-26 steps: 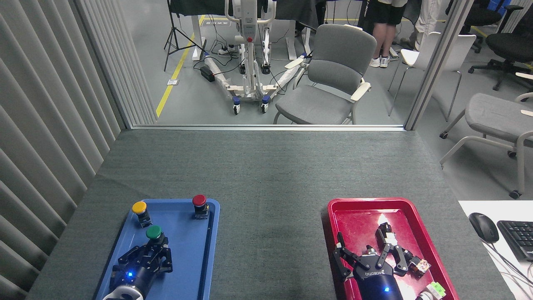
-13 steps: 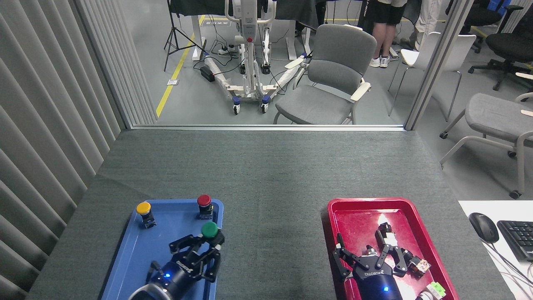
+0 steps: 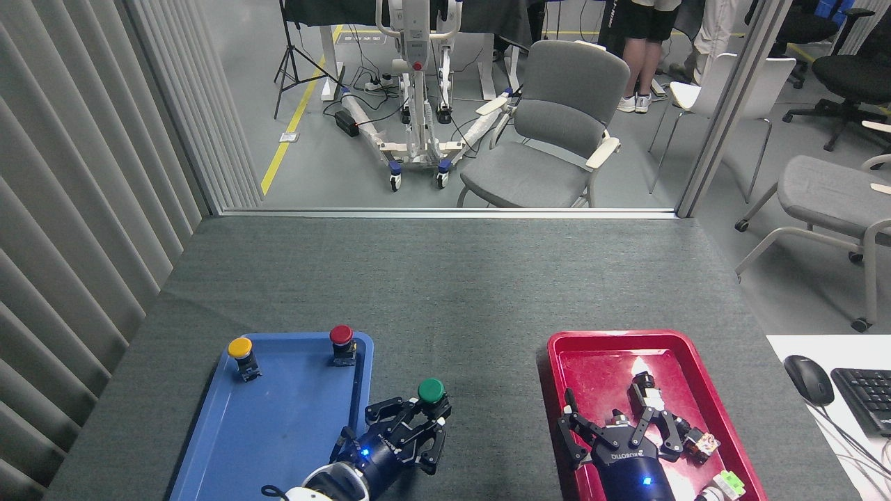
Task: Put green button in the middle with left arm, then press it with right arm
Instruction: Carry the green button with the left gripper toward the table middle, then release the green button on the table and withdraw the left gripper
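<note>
The green button (image 3: 431,390) shows its round glossy cap just right of the blue tray, over the dark grey cloth of the middle (image 3: 480,390). My left gripper (image 3: 422,422) comes up from the bottom edge and is shut on the button's base, which its black fingers mostly hide. My right gripper (image 3: 616,420) hangs over the red tray (image 3: 595,343) with its fingers spread open and nothing between them.
A yellow button (image 3: 241,351) and a red button (image 3: 341,339) stand at the far end of the blue tray (image 3: 278,417). The red tray holds small parts, among them a white-and-black piece (image 3: 651,394). A mouse (image 3: 808,379) and keyboard (image 3: 866,396) lie at the right.
My left gripper has carried the green button rightwards, from inside the blue tray to just past its right rim. The right gripper has stayed where it was.
</note>
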